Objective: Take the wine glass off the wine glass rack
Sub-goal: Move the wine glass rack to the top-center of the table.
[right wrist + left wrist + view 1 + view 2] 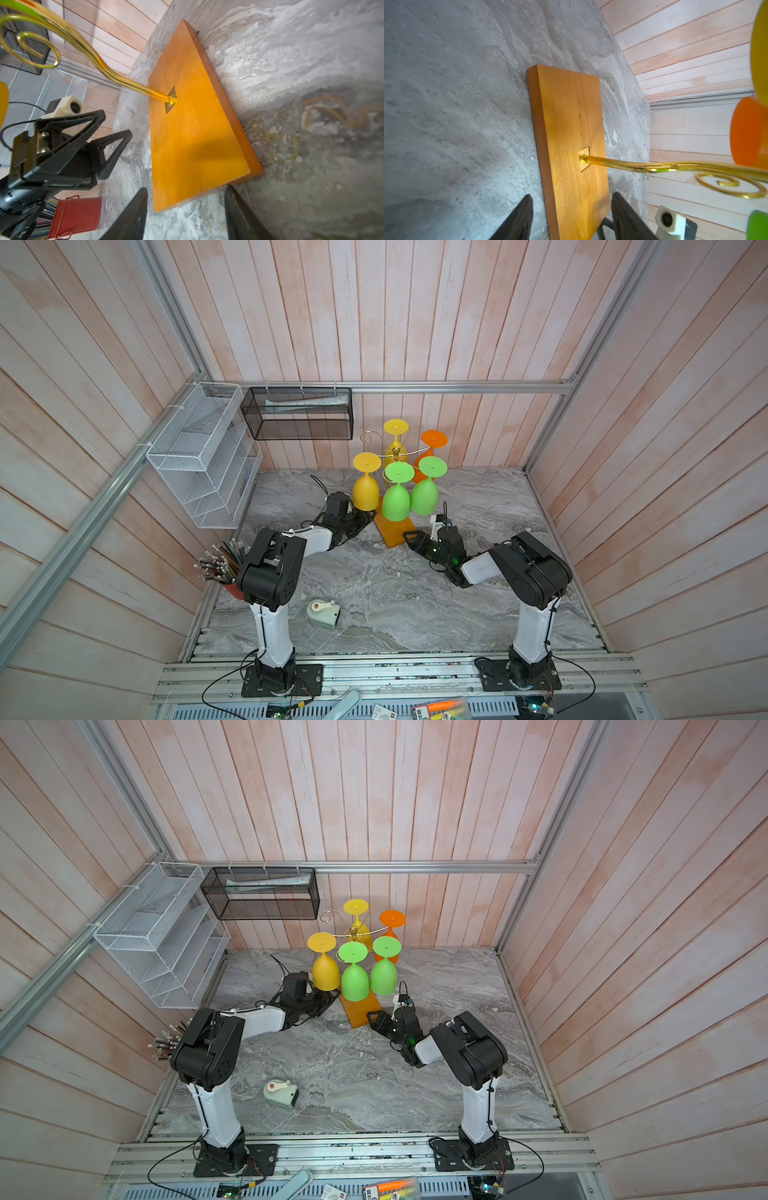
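The wine glass rack stood at the far middle of the table, its orange-brown base lying flat. Five glasses hung from its gold arms, bowls down: the near yellow wine glass at the left, the left green wine glass and the right green wine glass beside it, and the orange wine glass and the far yellow wine glass behind. The left gripper lay low just left of the base, under the near yellow wine glass, its jaws spread and pinching nothing. The right gripper sat at the base's near right corner, its jaws also spread, the near end of the base showing between them in the right wrist view; whether they touched it could not be told.
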`<state>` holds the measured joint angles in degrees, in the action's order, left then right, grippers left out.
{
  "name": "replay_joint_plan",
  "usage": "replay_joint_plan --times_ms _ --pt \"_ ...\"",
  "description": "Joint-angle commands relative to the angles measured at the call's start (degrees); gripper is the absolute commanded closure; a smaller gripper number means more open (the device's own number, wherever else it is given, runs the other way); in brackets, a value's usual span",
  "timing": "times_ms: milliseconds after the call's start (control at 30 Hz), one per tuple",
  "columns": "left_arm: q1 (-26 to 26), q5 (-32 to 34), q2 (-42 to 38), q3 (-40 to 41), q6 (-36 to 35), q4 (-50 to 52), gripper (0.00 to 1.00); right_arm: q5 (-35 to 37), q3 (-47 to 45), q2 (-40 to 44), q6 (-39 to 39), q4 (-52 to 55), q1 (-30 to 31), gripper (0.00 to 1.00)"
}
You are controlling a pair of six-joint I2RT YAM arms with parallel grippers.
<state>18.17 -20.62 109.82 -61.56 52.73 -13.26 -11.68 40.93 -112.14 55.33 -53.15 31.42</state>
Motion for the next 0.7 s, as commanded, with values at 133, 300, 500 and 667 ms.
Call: replay_joint_plan --times_ms 133,300,500,667 --pt "-3.3 -2.3 -5.0 7.3 -3.2 2.4 0.36 0.7 6.3 -4.6 -1.6 -2.1 -0.3 0.44" --pt "-4.8 -3.0 -7.5 9.6 -4.5 4.1 0.37 0.9 10.2 -7.9 -2.7 -2.2 -1.3 0.44" --pt "-5.2 -2.1 -10.7 9.6 -7.6 7.9 0.37 0.6 13.6 -10.3 -3.9 -3.0 -4.0 0.44" --pt "-5.3 -0.2 -14.0 10.3 -10.2 11.1 0.36 0.7 12.6 -9.5 -4.8 -4.6 -6.9 0.44"
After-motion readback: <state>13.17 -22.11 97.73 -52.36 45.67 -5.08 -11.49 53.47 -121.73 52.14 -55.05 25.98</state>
